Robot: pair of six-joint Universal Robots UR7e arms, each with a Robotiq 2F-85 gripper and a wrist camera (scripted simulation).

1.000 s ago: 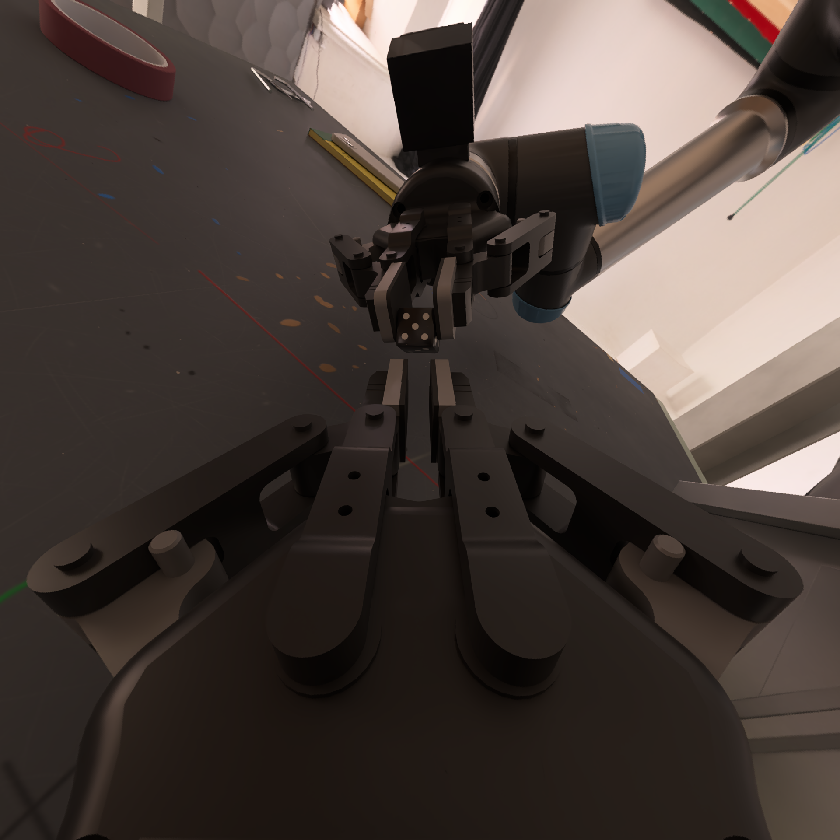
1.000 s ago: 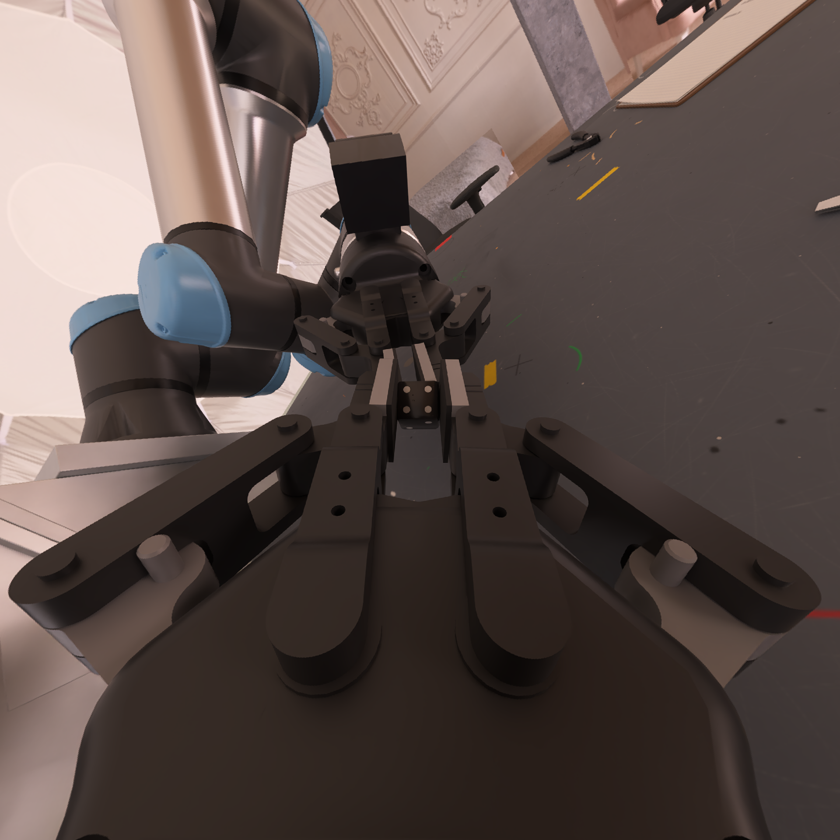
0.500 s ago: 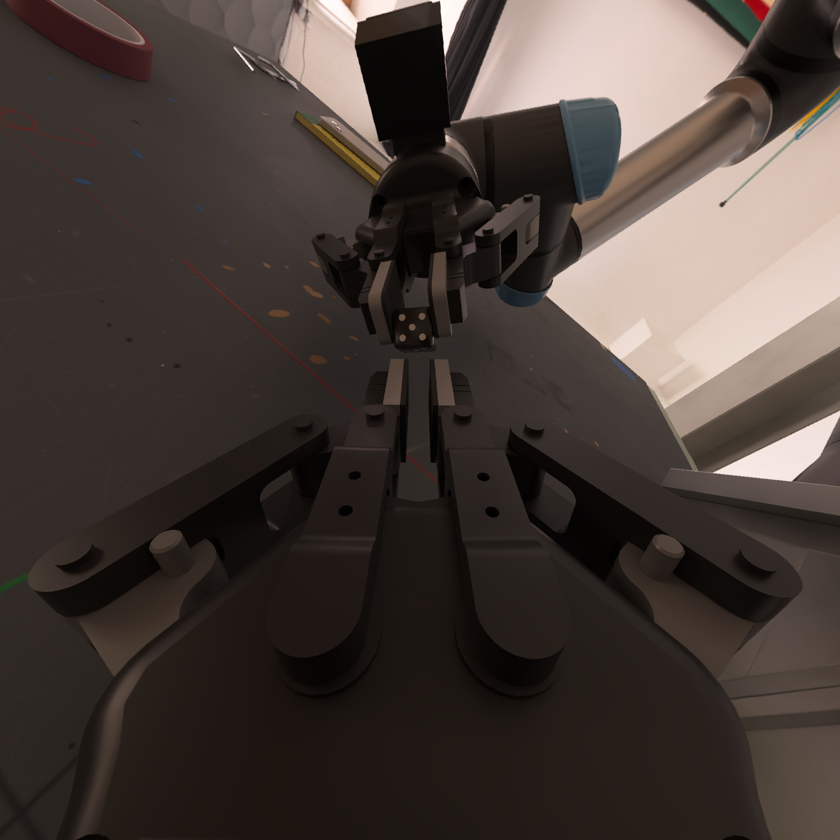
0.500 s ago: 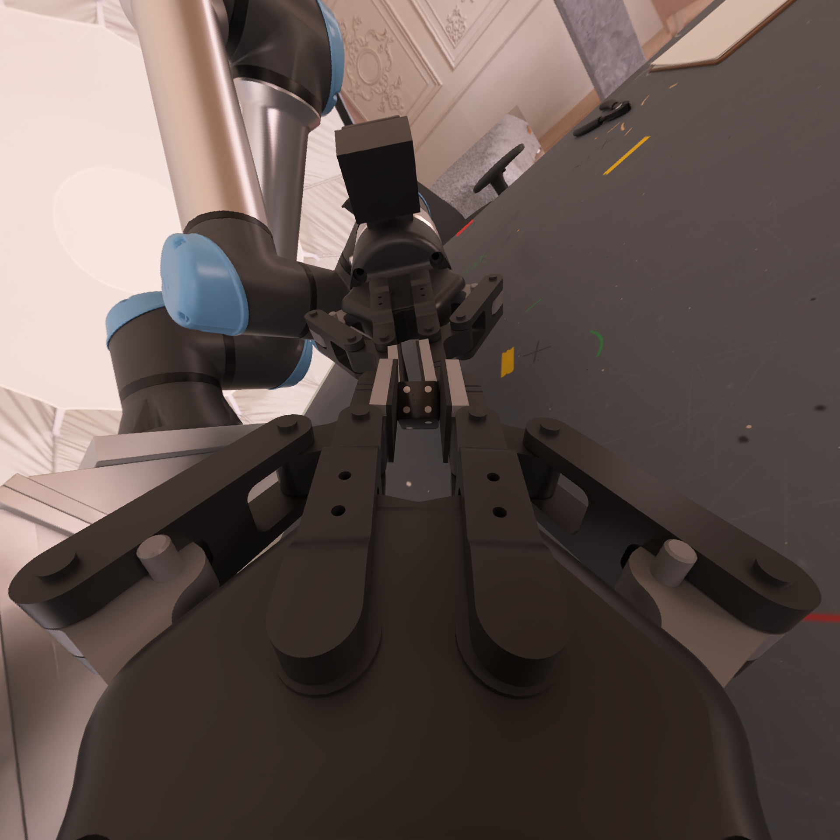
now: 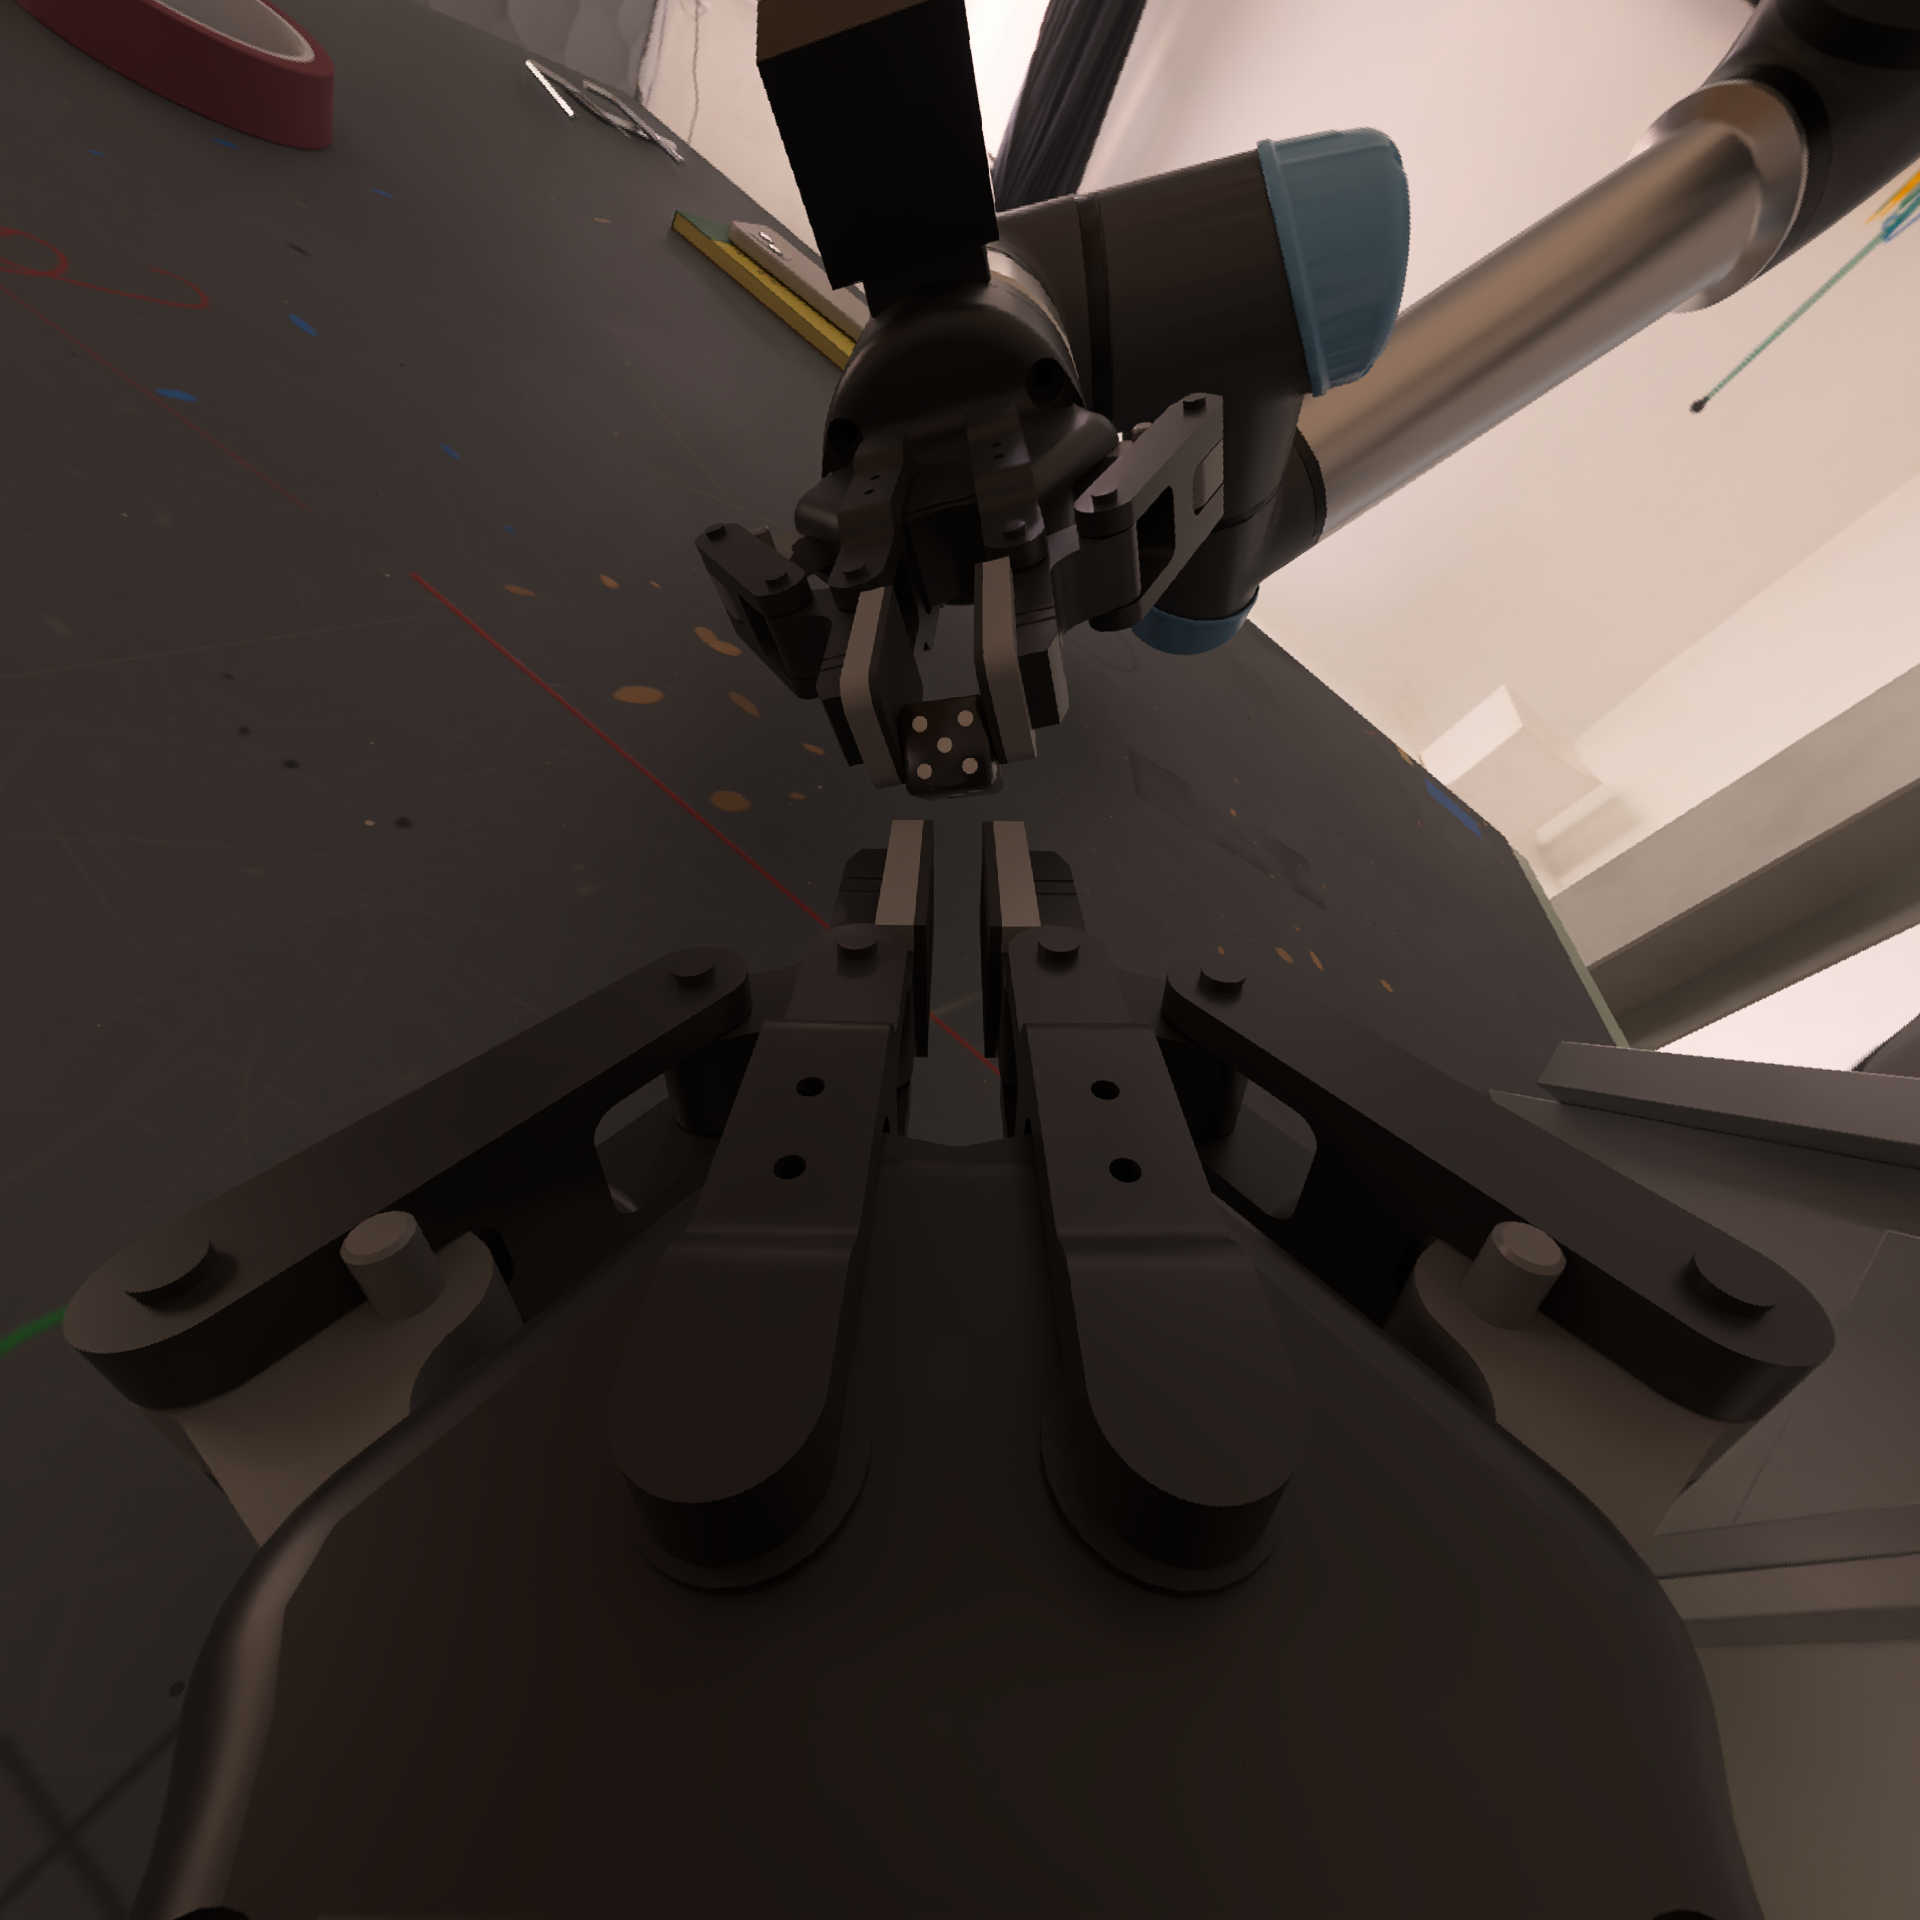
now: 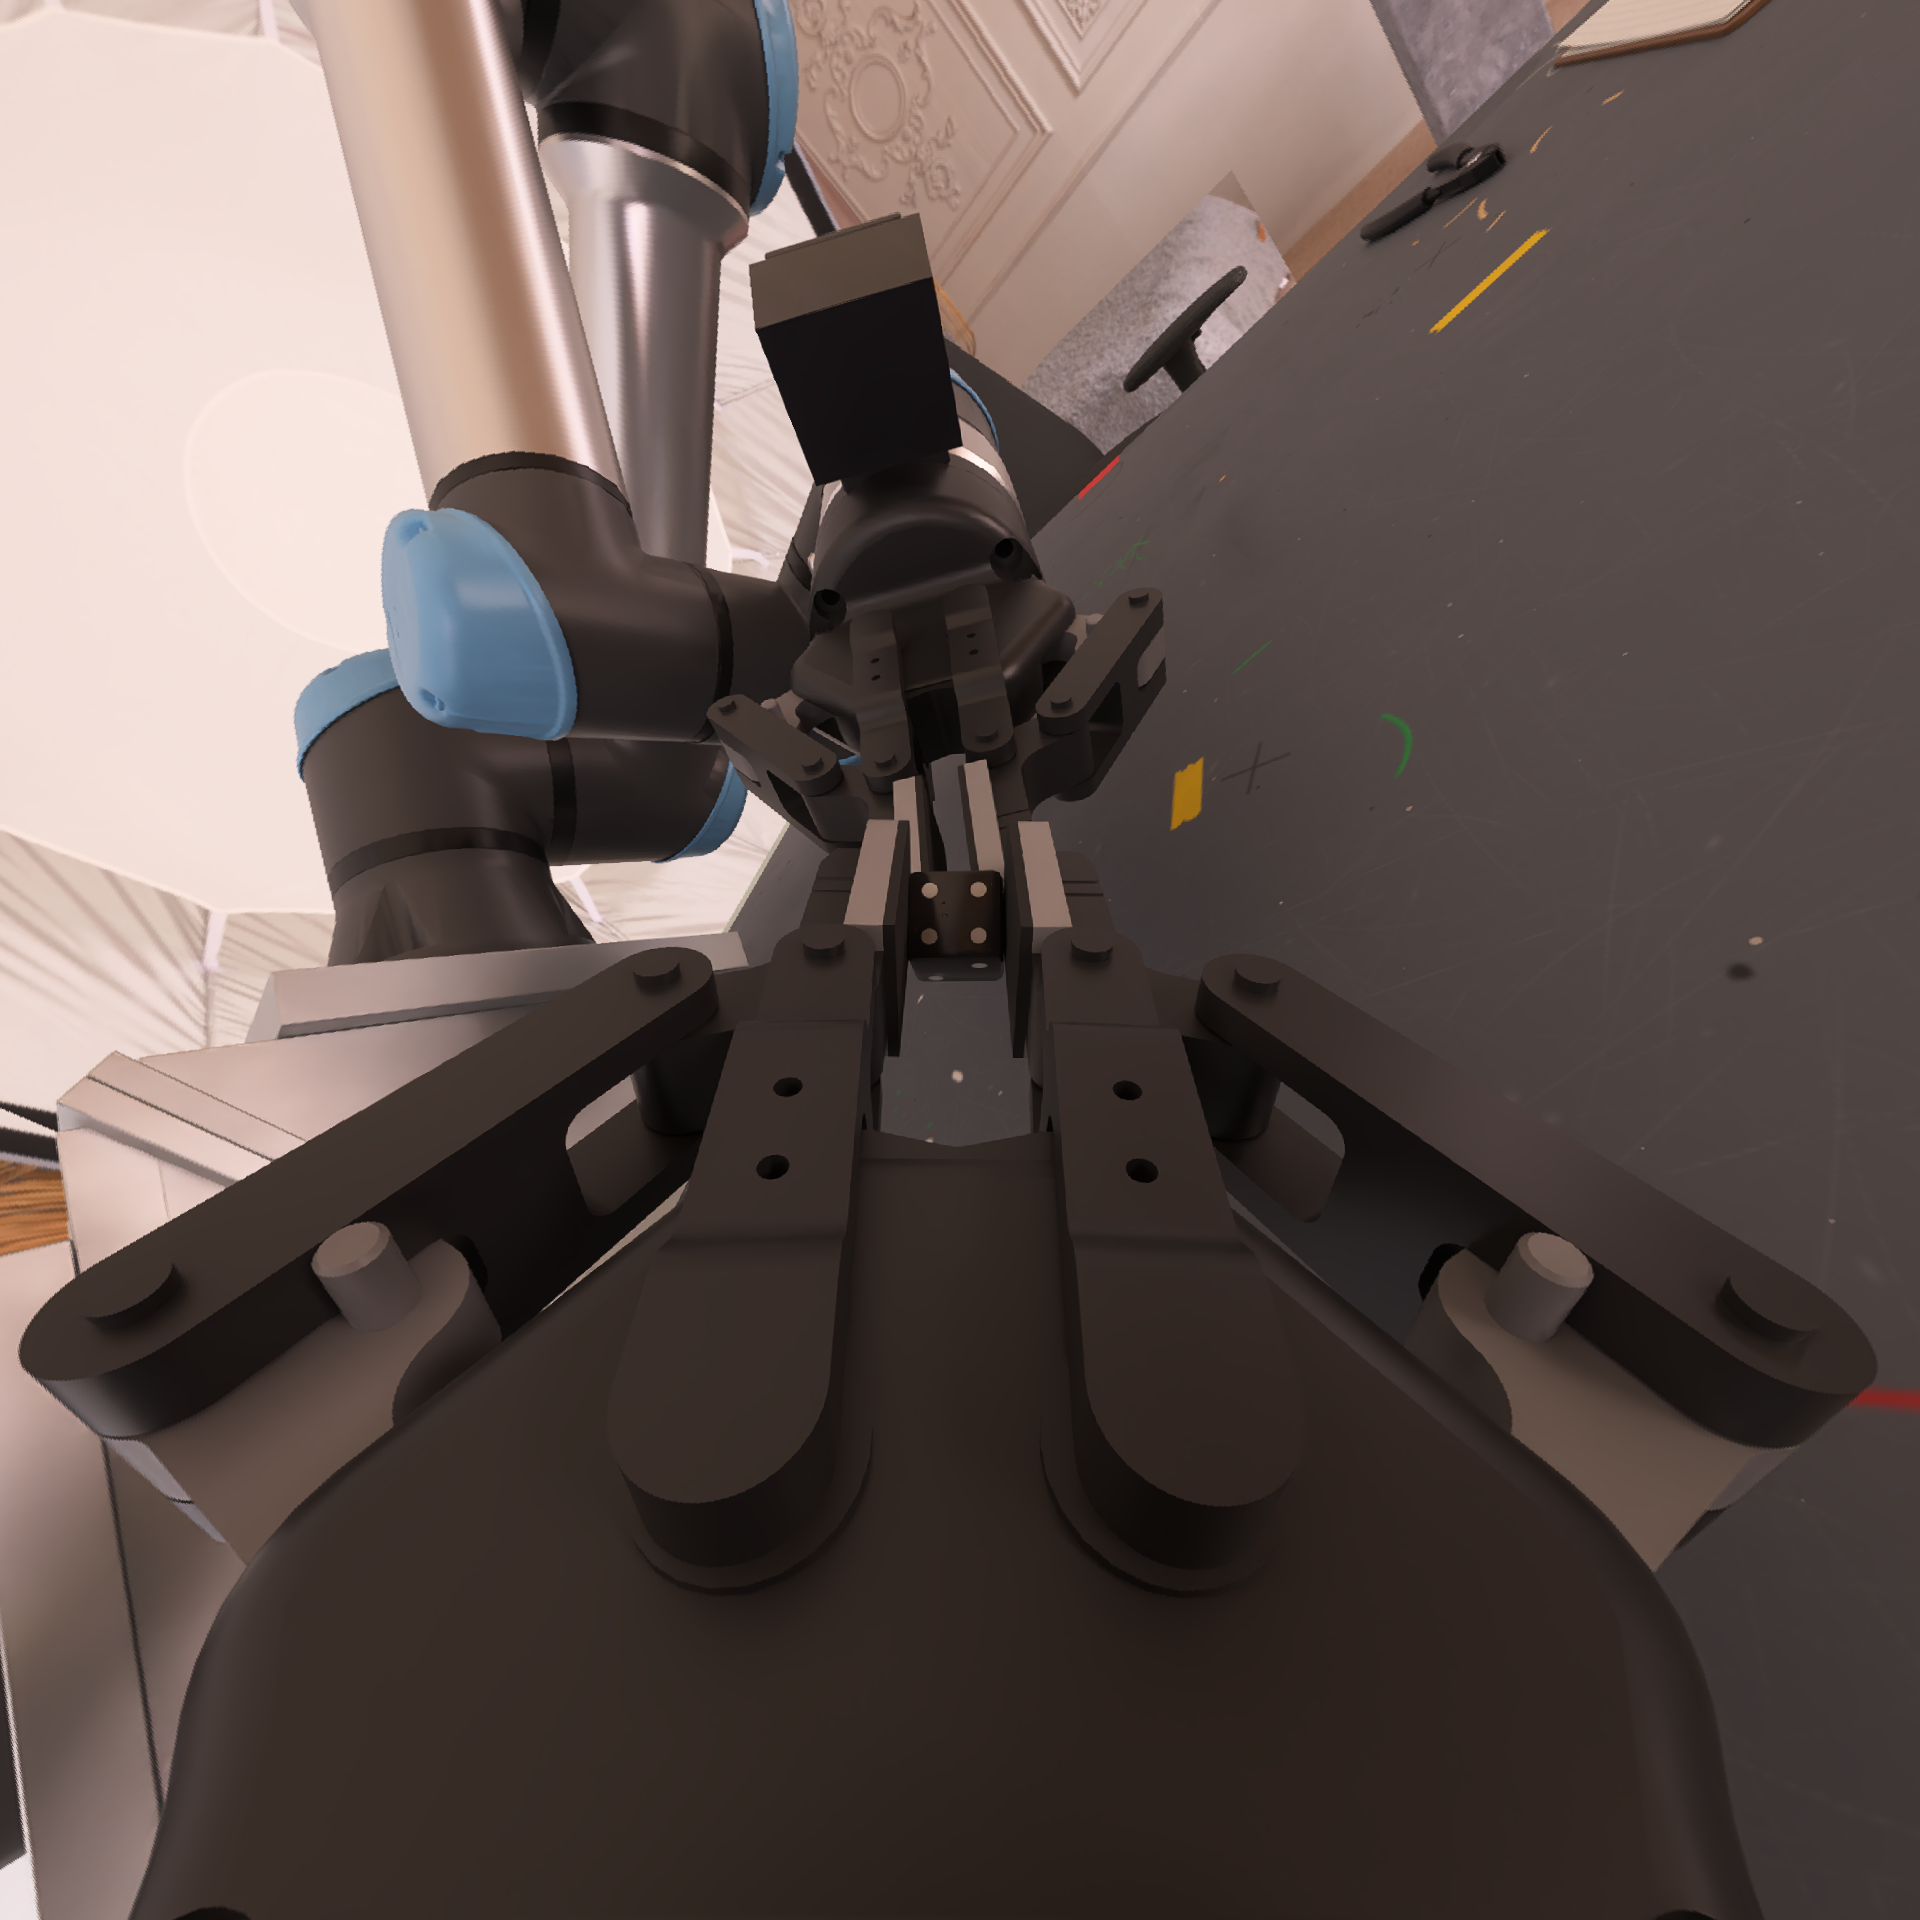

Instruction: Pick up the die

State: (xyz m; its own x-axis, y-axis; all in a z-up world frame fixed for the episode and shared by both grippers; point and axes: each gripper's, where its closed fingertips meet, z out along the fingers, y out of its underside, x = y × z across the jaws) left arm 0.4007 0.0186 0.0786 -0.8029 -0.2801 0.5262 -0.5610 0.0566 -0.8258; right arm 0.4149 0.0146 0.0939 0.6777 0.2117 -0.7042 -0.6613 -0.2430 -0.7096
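The die (image 5: pixel 943 745) is black with pale dots. My right gripper (image 5: pixel 943 771) is shut on it and holds it in the air above the dark table (image 5: pixel 312 520). In the right wrist view the die (image 6: pixel 956 914) sits between the right gripper's (image 6: pixel 956 857) pads near the tips. My left gripper (image 5: pixel 958 831) faces it tip to tip, a short way from the die, with its fingers almost together and nothing between them. It also shows in the right wrist view (image 6: pixel 940 816), just beyond the die.
A red tape roll (image 5: pixel 208 73) and a yellow ruler (image 5: pixel 758 281) lie on the far part of the table. A yellow tape mark (image 6: pixel 1188 795) and a black tool (image 6: pixel 1439 182) are on the table to the right. The table edge (image 5: pixel 1507 862) runs close by.
The right gripper, still holding the die, has shifted slightly and come a little closer to the left gripper. The table markings have slid in both views. Neither gripper's opening has changed.
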